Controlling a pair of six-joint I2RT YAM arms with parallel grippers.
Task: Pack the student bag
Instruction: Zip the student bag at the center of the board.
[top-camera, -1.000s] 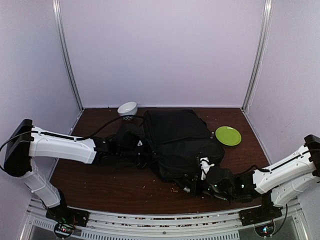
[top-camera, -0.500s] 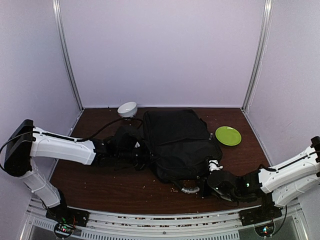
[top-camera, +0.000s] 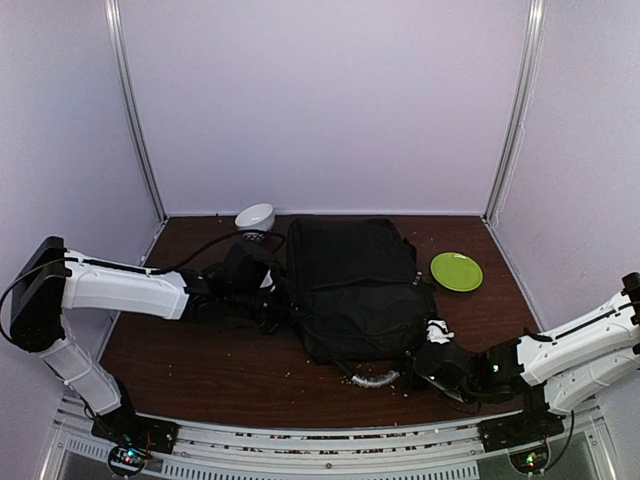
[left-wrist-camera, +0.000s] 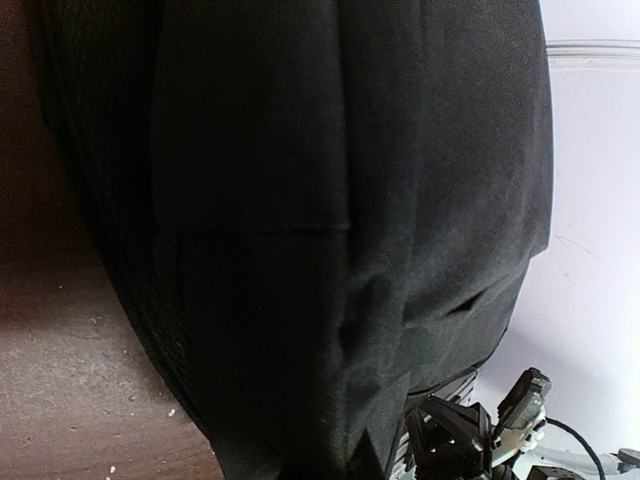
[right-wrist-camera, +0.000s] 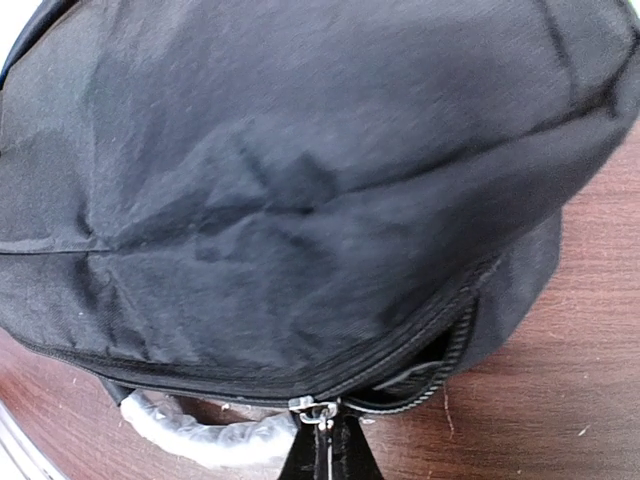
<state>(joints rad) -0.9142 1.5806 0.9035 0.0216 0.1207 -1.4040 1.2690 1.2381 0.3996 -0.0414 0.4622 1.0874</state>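
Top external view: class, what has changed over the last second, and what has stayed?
The right gripper, pinching the zipper pull, drew back rightward, uncovering the grey-white handle of the student bag. The left gripper edged toward the white bowl. Bowl and green plate stayed.

Black backpack (top-camera: 355, 290) with grey-white handle (top-camera: 370, 379) and silver zip pull (right-wrist-camera: 318, 408); lime-green plate (top-camera: 456, 271); white bowl (top-camera: 255, 217); dark reddish-brown table (top-camera: 200, 350) flecked with pale crumbs; pale lilac walls (top-camera: 320, 100); white arms (top-camera: 120, 290) with black joints.
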